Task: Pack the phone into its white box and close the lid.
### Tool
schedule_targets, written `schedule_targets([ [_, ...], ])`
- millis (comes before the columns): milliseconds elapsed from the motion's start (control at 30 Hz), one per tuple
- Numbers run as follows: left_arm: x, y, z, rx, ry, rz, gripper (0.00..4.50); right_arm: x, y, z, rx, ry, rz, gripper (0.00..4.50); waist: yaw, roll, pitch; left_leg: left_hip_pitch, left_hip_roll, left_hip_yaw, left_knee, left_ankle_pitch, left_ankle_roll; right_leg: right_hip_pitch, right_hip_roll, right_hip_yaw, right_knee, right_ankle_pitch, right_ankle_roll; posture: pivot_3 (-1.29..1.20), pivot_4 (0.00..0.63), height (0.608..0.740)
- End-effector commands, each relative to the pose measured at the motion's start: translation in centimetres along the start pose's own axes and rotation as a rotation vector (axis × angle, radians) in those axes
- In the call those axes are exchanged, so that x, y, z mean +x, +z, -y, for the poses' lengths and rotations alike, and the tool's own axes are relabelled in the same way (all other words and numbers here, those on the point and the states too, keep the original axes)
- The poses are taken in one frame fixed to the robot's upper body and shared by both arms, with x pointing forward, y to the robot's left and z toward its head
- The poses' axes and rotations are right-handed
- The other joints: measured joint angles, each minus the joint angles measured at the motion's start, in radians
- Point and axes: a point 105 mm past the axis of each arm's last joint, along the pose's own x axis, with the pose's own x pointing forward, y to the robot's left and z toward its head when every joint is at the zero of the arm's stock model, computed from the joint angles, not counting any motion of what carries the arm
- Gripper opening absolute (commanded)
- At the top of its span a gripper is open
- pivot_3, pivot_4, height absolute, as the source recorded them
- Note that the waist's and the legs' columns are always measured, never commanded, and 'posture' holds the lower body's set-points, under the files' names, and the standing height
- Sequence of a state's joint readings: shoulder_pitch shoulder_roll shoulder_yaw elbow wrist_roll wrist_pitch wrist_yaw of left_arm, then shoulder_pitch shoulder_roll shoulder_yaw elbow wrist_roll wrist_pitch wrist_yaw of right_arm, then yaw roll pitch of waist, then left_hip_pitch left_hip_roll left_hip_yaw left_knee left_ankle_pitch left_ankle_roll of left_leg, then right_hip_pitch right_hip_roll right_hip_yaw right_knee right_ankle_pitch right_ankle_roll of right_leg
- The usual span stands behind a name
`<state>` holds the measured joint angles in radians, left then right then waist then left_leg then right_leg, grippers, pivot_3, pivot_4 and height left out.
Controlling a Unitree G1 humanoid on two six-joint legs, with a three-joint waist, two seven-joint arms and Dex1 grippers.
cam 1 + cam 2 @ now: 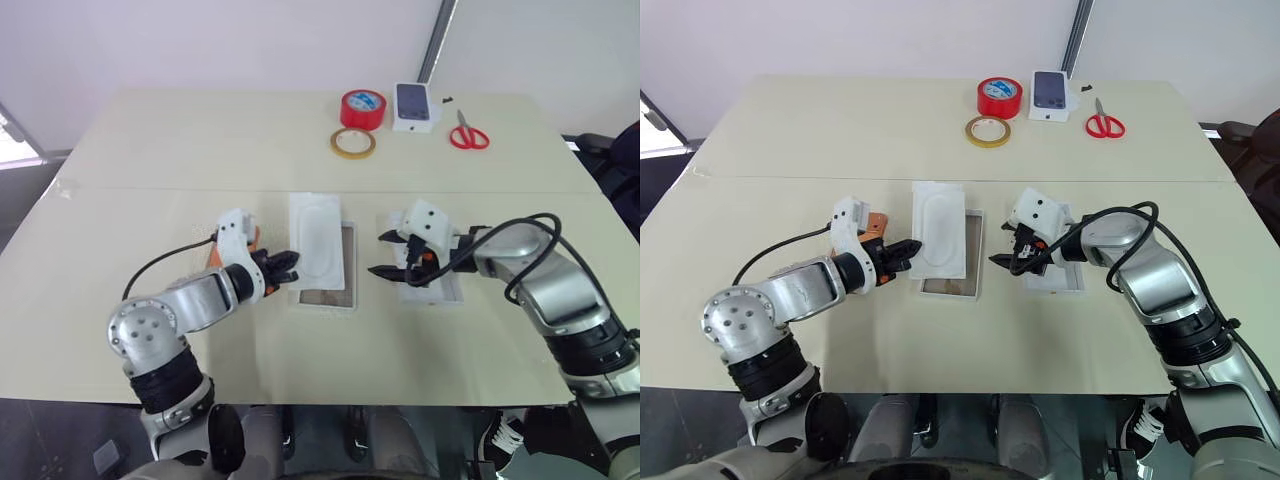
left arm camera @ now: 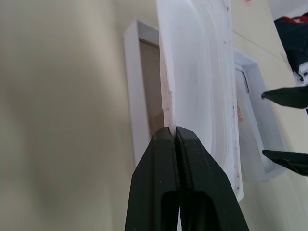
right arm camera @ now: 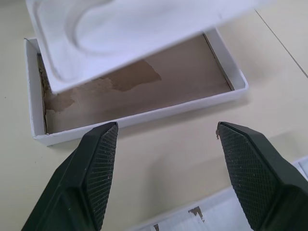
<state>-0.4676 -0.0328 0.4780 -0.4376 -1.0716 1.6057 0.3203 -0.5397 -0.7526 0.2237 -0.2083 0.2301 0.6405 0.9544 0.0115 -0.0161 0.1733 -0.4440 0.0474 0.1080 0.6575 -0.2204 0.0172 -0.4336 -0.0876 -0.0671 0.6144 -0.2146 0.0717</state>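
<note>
- Cream tabletop (image 1: 150,150) under my head cam, pale wall behind it. Along the far edge: a red tape roll (image 1: 362,108), a tan tape ring (image 1: 353,143), a small white carton with a phone picture on top (image 1: 416,107), and red-handled scissors (image 1: 468,134).
- White box (image 1: 340,296) sits mid-table, open. From what I can see its grey-brown floor is bare, with a patchy torn-looking surface in the right wrist view.
- Over the box's left part hangs a flat white sheet with an embossed oval (image 1: 317,233), raised off the box and covering much of it.
- My left gripper (image 1: 283,266) has that sheet: fingers (image 2: 166,159) pressed together on its near edge, clear in the left wrist view.
- Lid (image 1: 435,290) lies to the right of the box, rim up, white inside. It's partly under my right arm, so I can't see everything in it.
- Phone (image 1: 217,251): just an orange sliver poking out from behind my left wrist, on the table left of the box. It's beside that arm, not between any fingers.
- Right gripper (image 1: 388,254) hovers between box and lid, fingers spread wide with nothing between them, pointing toward the box's right wall.
</note>
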Motion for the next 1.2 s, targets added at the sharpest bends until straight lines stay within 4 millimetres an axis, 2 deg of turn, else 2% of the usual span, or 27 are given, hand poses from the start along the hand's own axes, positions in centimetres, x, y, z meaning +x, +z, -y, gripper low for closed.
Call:
schedule_targets([
  [33, 0.2, -0.6, 0.9, 0.018, -0.032, -0.028, 0.0, -0.2, 1.4, 0.7, -0.038, -0.034, 0.048, 3.44, 0.001, 0.0, 0.0, 0.0, 0.0, 0.0, 0.0, 0.0, 0.0, 0.0, 0.0, 0.0, 0.0, 0.0, 0.0, 0.0, 0.15, 0.74],
  [200, 0.5, -1.5, 1.2, 0.02, -0.042, -0.071, 0.0, 0.2, 1.6, 0.8, -0.043, -0.041, 0.061, 3.44, 0.002, 0.0, 0.0, 0.0, 0.0, 0.0, 0.0, 0.0, 0.0, 0.0, 0.0, 0.0, 0.0, 0.0, 0.0, 0.0, 0.15, 0.74],
  [300, 0.5, -1.6, 1.1, 0.029, -0.035, -0.083, 0.85, 0.4, 1.8, 0.9, -0.046, -0.043, 0.067, 3.48, 0.001, 0.0, 0.0, 0.0, 0.0, 0.0, 0.0, 0.0, 0.0, 0.0, 0.0, 0.0, 0.0, 0.0, 0.0, 0.0, 0.15, 0.74],
  [467, 0.2, -0.8, 1.3, 0.011, -0.053, -0.051, 3.36, 0.5, 1.9, 1.3, -0.046, -0.058, 0.068, 3.48, 0.001, 0.0, 0.0, 0.0, 0.0, 0.0, 0.0, 0.0, 0.0, 0.0, 0.0, 0.0, 0.0, 0.0, 0.0, 0.0, 0.15, 0.74],
  [567, -0.2, 0.3, 1.7, 0.004, -0.085, -0.008, 3.36, 0.8, 2.1, 1.9, -0.017, -0.079, 0.068, 3.48, 0.001, 0.0, 0.0, 0.0, 0.0, 0.0, 0.001, 0.0, 0.0, 0.0, 0.0, 0.0, 0.0, 0.0, 0.0, 0.0, 0.15, 0.74],
  [633, -0.6, 1.2, 1.8, 0.011, -0.096, 0.023, 3.42, 1.2, 2.3, 2.1, 0.007, -0.09, 0.069, 2.92, 0.001, 0.0, 0.0, 0.0, 0.0, 0.0, 0.001, 0.0, 0.0, 0.0, 0.0, 0.0, 0.0, 0.0, 0.0, 0.0, 0.15, 0.74],
  [667, -0.7, 1.6, 1.8, 0.013, -0.099, 0.035, 3.42, 1.4, 2.4, 2.2, 0.017, -0.096, 0.067, 2.61, 0.001, 0.0, 0.0, 0.0, 0.0, 0.0, 0.001, 0.0, 0.0, 0.0, 0.0, 0.0, 0.0, 0.0, 0.0, 0.0, 0.15, 0.74],
  [767, -1.5, 2.8, 1.5, 0.051, -0.087, 0.07, 3.42, 2.3, 2.8, 2.2, 0.032, -0.105, 0.064, 1.08, 0.0, 0.0, 0.0, 0.0, 0.0, 0.0, 0.0, 0.0, 0.0, 0.0, 0.0, 0.0, 0.0, 0.0, 0.0, 0.0, 0.15, 0.74],
  [833, -2.5, 3.6, 0.5, 0.146, -0.028, 0.087, 3.42, 3.2, 3.5, 1.7, 0.038, -0.096, 0.076, 0.08, -0.003, 0.0, 0.0, 0.0, 0.0, 0.0, 0.0, 0.0, 0.0, 0.0, 0.0, 0.0, 0.0, 0.0, 0.0, 0.0, 0.15, 0.74],
  [967, -4.8, 4.5, -0.7, 0.396, 0.028, 0.119, 3.42, 5.3, 4.5, 1.0, 0.048, -0.107, 0.072, 0.03, -0.011, 0.001, 0.0, 0.0, 0.0, 0.001, -0.002, 0.001, -0.002, -0.001, 0.001, 0.0, 0.001, 0.0, 0.0, 0.0, 0.15, 0.74],
  [1067, -6.1, 3.6, -0.5, 0.6, -0.038, 0.111, 3.42, 6.7, 4.8, 0.7, 0.071, -0.124, 0.058, 0.03, -0.022, 0.001, 0.0, 0.0, 0.0, 0.003, -0.007, 0.002, -0.008, -0.004, -0.002, 0.001, 0.0, 0.0, -0.001, 0.0, 0.15, 0.74],
  [1200, -7.5, 2.2, -1.7, 0.693, -0.093, 0.056, 3.42, 8.6, 4.3, 0.7, 0.081, -0.157, 0.018, 0.03, -0.026, 0.001, -0.001, -0.001, 0.0, 0.004, -0.009, 0.001, -0.009, -0.008, -0.004, 0.001, 0.0, 0.001, -0.002, 0.0, 0.15, 0.74],
])
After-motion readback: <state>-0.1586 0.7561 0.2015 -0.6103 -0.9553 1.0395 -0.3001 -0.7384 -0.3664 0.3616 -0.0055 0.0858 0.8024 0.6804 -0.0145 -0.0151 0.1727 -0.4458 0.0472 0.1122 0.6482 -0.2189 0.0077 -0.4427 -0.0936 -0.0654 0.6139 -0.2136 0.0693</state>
